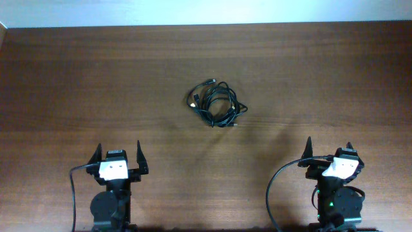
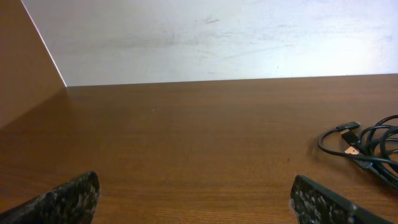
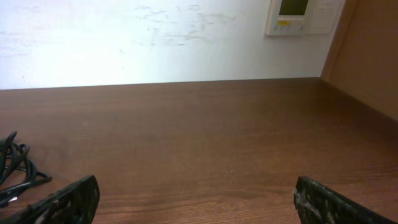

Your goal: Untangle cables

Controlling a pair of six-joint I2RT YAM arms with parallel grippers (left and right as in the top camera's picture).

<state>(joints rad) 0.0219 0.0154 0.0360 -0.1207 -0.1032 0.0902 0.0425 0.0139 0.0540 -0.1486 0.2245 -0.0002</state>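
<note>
Open tabletop lies straight ahead of the left gripper and right gripper. The lone obstacle, the cables, sits forward-right of the left, forward-left of the right.

Smooth wood-grain table, thin black rubbery cables

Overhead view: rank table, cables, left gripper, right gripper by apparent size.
1. table, largest by far.
2. cables, left gripper, right gripper: the bundle spans about as wide as either open gripper, and the two grippers look alike, so these are not ranked.
</note>
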